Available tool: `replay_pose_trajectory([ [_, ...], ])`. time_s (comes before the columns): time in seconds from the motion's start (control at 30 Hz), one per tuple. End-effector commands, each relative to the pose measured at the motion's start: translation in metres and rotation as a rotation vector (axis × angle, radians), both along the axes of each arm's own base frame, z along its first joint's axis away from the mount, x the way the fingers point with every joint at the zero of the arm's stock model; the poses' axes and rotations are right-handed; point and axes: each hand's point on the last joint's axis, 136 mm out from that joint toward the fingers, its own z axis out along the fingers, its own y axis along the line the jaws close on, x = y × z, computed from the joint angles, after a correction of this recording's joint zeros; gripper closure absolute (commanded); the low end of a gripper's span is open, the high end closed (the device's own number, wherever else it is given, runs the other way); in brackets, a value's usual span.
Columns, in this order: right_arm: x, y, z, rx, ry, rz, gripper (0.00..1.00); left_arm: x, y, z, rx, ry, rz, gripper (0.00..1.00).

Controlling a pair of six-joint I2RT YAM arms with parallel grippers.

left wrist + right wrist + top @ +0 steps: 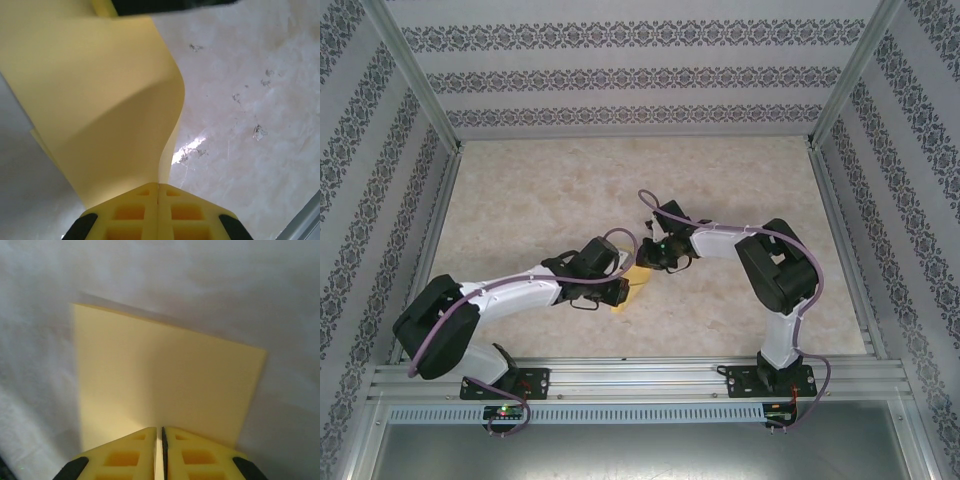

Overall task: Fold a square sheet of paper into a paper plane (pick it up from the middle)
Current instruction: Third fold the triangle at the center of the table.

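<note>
The square sheet of paper (634,281) is plain yellow and hangs between both grippers at the middle of the table. My left gripper (158,185) is shut on one edge of the sheet (100,100), which curves up and away from the closed yellow fingertips. My right gripper (161,429) has its jaws almost together on the opposite edge, and the flat sheet (165,375) spreads out ahead of them with two sharp corners showing. From above, the left gripper (623,287) and the right gripper (650,262) nearly touch, hiding most of the paper.
The marble-look tabletop (570,190) is boxed in by patterned walls (620,75) and aluminium frame rails (640,372). A rail (305,225) also crosses the lower right corner of the left wrist view.
</note>
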Motion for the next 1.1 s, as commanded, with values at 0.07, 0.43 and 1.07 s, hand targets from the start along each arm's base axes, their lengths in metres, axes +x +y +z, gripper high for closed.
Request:
replay_pose_trajectory([
  [0.07,-0.009,-0.014,-0.020,-0.148,-0.009,0.079,0.87,0.011,-0.001,-0.004,-0.043,0.043,0.006,1.00],
  [0.43,-0.010,-0.016,-0.019,-0.164,-0.017,0.109,0.86,0.038,0.006,-0.008,-0.019,0.045,0.044,1.00],
  [1.07,-0.008,-0.011,-0.013,-0.140,-0.014,0.096,0.85,0.032,0.012,-0.027,0.004,0.156,0.093,1.00],
])
